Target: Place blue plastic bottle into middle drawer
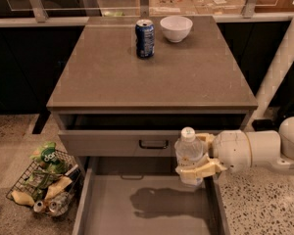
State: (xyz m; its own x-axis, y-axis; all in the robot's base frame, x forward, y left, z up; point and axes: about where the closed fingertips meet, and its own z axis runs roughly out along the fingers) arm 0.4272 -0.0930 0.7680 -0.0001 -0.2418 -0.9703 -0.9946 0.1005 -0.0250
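Clear plastic, white cap: the blue plastic bottle [187, 150] sits upright in the gripper [192, 155], fingers clamped round its body, above the far right part of the open middle drawer [108, 209]. Grab's done I'd say, only lowering and release remain.

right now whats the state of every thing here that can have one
bottle: upright, cap on, held above the open drawer's right side
hand: closed around the bottle, right of the cabinet front
middle drawer: pulled open, floor bare
upper drawer: looks slightly ajar
can: upright on the cabinet top
bowl: right way up, looks empty
basket: on the floor, full of packets
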